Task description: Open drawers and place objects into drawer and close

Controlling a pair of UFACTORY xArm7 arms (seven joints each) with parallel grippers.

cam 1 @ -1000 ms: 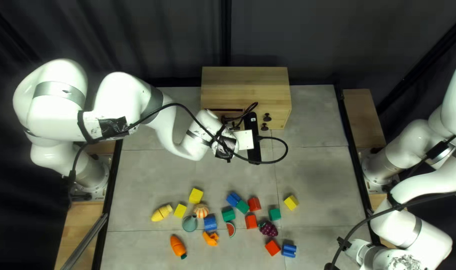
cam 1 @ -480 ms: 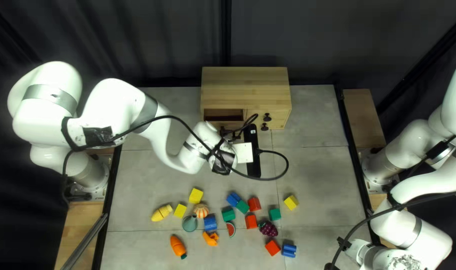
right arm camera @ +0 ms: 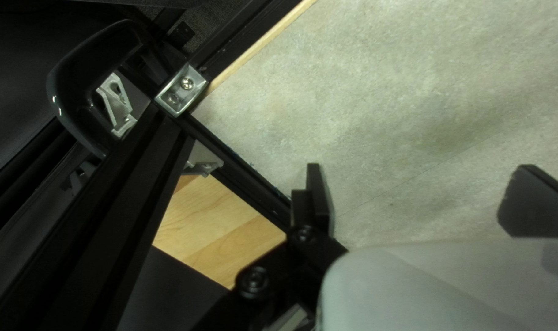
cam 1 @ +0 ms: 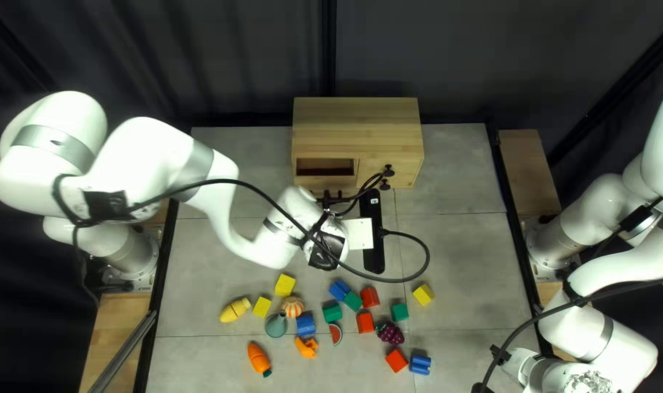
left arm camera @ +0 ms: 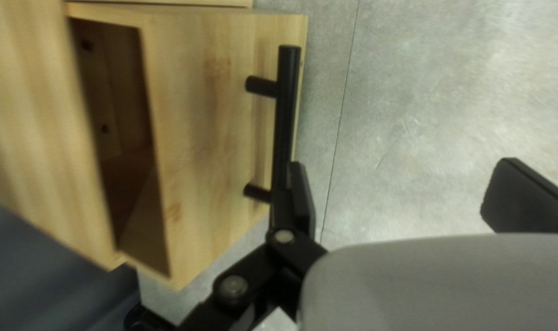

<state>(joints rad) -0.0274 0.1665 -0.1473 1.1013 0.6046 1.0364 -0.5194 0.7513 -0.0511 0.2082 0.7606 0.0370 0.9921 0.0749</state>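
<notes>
Left gripper [cam 1: 330, 244]: gapes wide, with one finger [left arm camera: 302, 197] just beside the black handle [left arm camera: 286, 116] of an open wooden drawer [left arm camera: 211, 141]. Nearer the front of the table [cam 1: 459, 255] than it: scattered blocks [cam 1: 370, 296], toys [cam 1: 258, 359].

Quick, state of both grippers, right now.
Left gripper: open, holding nothing, one finger close by the black drawer handle.
Right gripper: open, holding nothing.

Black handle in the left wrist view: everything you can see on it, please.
The handle is a straight, slim dark bar, metal by its look, on two short posts against a pale wooden front, beside a dark opening. It lies outside the open left gripper, one finger overlapping its end; contact can't be told.
</notes>
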